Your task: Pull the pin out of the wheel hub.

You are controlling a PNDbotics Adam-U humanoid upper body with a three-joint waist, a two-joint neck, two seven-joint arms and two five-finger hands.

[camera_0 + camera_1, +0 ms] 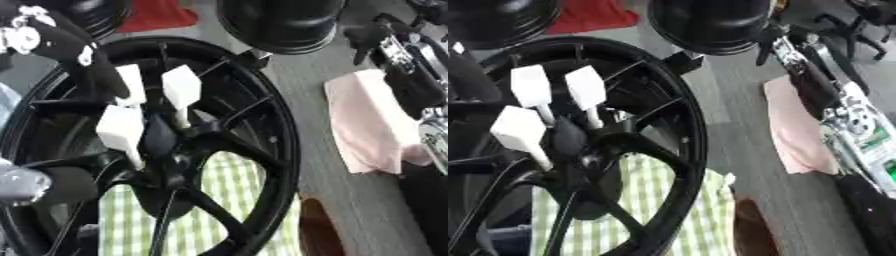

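Left hand (92,75) beside white pins (181,86) | wheel hub (579,150) | pink cloth (794,130) apart.

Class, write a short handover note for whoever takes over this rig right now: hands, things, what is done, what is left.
Left hand: near the pins, grip not visible.
Right hand: by the pink cloth, away from the wheel; grip unclear.
Wheel is on a checked cloth; three white pins stand in the hub.
Done: no pin out.
Left: grasp a pin and pull it out.
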